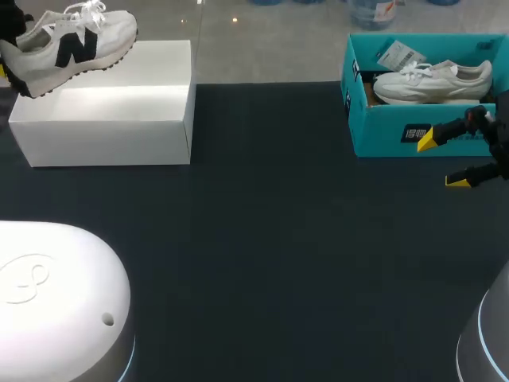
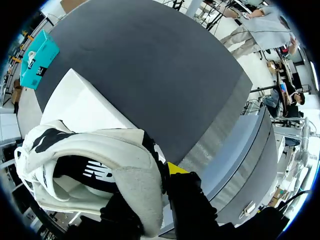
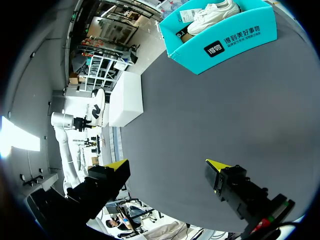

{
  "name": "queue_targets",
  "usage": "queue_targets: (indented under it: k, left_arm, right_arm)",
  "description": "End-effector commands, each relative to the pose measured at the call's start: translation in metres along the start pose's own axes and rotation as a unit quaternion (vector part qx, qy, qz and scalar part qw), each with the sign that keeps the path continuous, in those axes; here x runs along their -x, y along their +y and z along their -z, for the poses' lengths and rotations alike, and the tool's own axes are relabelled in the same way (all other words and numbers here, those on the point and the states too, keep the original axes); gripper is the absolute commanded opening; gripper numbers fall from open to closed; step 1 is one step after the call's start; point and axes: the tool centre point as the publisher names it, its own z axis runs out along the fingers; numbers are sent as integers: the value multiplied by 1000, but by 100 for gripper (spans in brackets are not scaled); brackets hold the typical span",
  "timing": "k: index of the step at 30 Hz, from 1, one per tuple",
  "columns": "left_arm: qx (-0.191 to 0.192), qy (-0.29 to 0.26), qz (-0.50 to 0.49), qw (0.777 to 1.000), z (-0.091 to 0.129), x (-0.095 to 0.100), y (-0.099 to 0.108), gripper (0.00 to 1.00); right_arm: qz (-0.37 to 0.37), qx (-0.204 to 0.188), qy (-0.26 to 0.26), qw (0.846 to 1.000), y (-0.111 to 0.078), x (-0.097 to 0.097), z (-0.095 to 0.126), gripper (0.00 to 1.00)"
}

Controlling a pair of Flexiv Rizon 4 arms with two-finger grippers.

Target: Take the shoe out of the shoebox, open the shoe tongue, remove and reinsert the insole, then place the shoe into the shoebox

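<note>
Over the white box (image 1: 111,111), far-left side, sits the shoe (image 1: 71,44), white w/ black logo, heel low and toe pointing toward the desk's middle. Can't tell if the sole touches the box top or hangs just above it. Left pincer (image 2: 150,190) is clamped on the heel collar: one yellow tip shows on the outside, other finger hidden behind the heel. Right pincer (image 1: 441,161) hangs w/ fingers wide apart, nothing in them, just in front of the teal shoebox (image 1: 382,131), which holds a second shoe (image 1: 433,79). Wide bare stretch of desk (image 1: 262,239) between the two boxes.

Judgement: shoe is out, tongue/insole work likely next. Do it well: keep the heel grip firm and the opening facing up, bring the shoe toward desk centre so the right pincer can reach the tongue, and don't snag the laces.
</note>
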Motion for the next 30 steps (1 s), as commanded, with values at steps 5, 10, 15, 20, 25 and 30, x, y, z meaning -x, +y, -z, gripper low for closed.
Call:
queue_targets:
  k: [5,10,15,20,25,30]
  left_arm:
    - [-8,4,-75,997,4,0,1,0]
    - [-40,5,-163,986,15,4,9,0]
    - [-23,9,-234,972,17,7,18,0]
    - [-17,14,-234,972,17,10,23,0]
    - [-17,14,-234,972,17,10,23,0]
    - [-17,14,-234,972,17,10,23,0]
  right_arm:
    - [-1,1,-2,1000,-1,0,0,100]
    - [-1,1,-2,1000,-1,0,0,100]
    - [-1,1,-2,1000,-1,0,0,100]
    - [-1,1,-2,1000,-1,0,0,100]
    - [-1,1,-2,1000,-1,0,0,100]
    - [-1,1,-2,1000,-1,0,0,100]
